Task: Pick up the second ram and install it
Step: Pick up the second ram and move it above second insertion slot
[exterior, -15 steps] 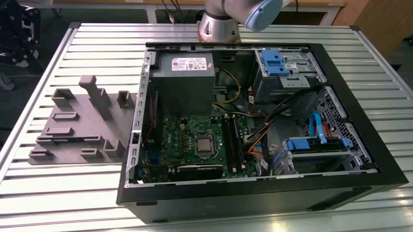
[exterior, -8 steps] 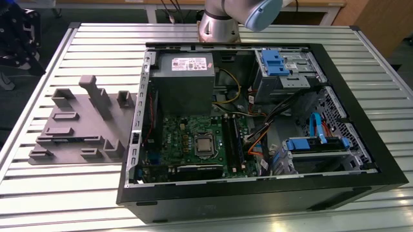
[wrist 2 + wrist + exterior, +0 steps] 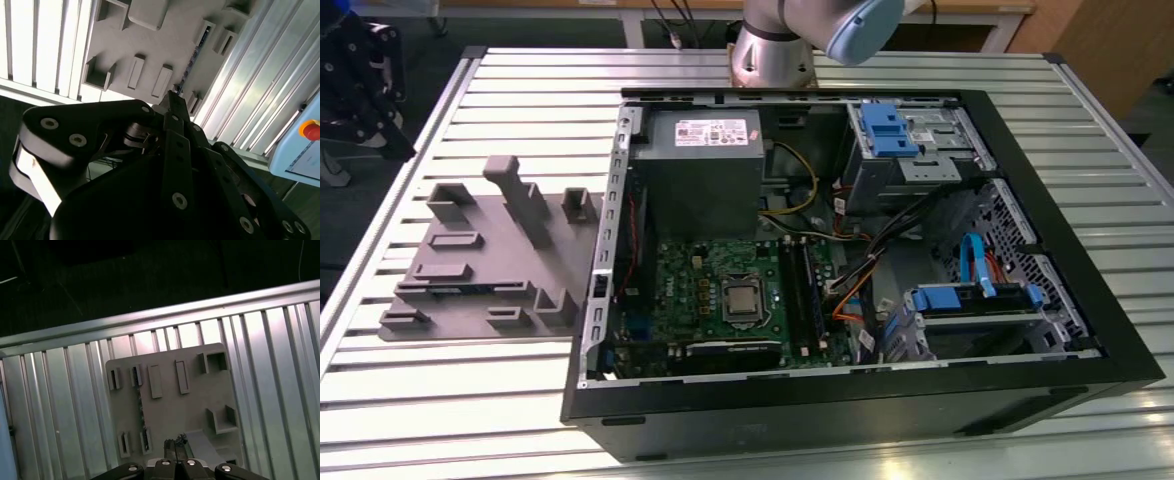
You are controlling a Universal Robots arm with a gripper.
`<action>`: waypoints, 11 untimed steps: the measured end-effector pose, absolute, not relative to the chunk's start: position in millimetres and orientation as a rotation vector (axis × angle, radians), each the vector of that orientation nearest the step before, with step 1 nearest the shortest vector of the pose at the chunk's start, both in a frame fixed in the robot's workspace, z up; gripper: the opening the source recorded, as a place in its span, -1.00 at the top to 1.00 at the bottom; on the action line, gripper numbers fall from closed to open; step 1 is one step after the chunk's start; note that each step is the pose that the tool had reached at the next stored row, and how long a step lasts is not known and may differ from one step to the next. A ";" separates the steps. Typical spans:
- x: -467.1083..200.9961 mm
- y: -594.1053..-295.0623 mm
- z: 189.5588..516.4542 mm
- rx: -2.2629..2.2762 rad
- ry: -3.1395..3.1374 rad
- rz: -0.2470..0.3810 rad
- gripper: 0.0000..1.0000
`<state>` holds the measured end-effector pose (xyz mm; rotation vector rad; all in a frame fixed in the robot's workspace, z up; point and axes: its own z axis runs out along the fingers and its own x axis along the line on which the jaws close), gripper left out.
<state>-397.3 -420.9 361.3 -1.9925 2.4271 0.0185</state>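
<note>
One gripper (image 3: 175, 443), jaws closed and empty, hangs over grey fixture (image 3: 170, 407) on slatted metal table (image 3: 65, 400)

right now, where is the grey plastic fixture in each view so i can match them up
Exterior view: the grey fixture lies on the exterior view's left, beside the open computer case.
First wrist view: the fixture lies flat just past the end effector.
Second wrist view: the fixture lies beyond the end effector's dark links.
Shared landmark: the slatted metal table under it.
</note>
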 end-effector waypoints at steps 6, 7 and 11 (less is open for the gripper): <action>-397.3 -420.9 360.9 -1.994 2.425 0.017 0.79; -397.3 -420.9 360.6 -2.000 2.420 0.017 0.79; -397.3 -420.9 358.5 -2.078 2.354 0.017 0.79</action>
